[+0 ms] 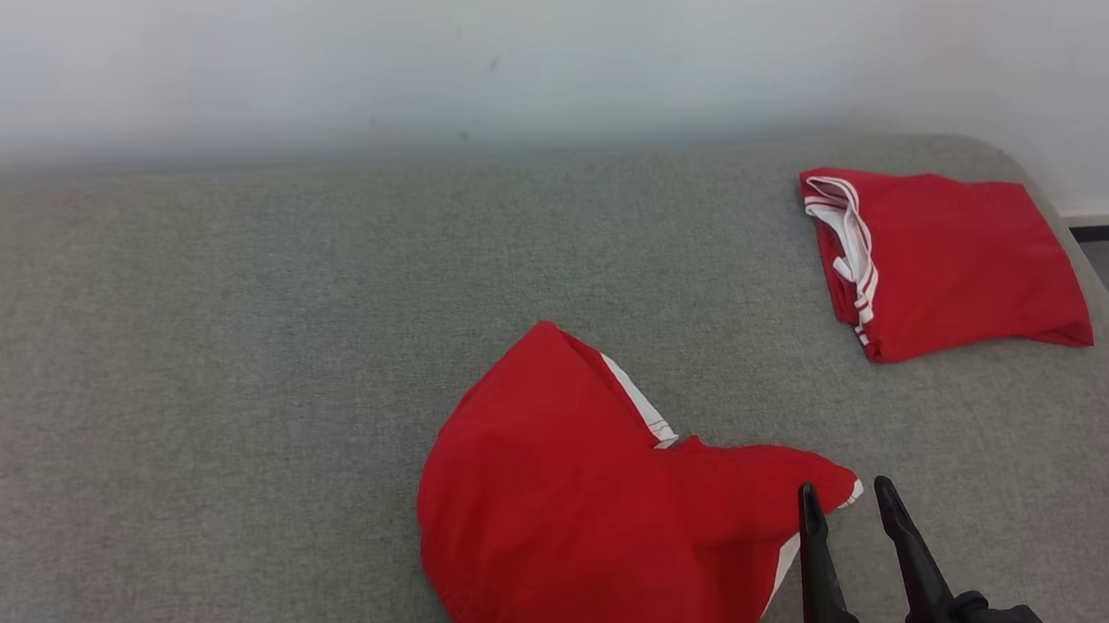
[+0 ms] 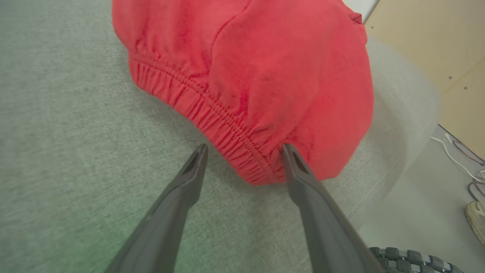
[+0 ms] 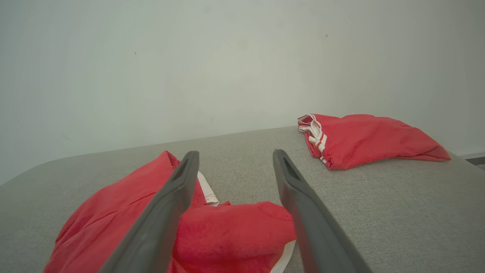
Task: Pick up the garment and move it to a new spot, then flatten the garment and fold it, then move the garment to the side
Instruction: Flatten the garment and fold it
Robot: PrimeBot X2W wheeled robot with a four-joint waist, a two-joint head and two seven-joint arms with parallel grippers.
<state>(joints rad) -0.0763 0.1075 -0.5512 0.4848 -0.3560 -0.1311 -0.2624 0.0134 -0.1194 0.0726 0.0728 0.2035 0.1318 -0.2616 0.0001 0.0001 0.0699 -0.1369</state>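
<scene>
As it lies, garment point(image 1: 576, 524) red, crumpled (white side stripe).

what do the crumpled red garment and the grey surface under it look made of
Red garment: soft matte knit, probably light synthetic or cotton; it lies in loose folds and its gathered waistband looks elastic. Grey surface: seemingly woven upholstery cloth, matte, with a fine flecked weave.
</scene>
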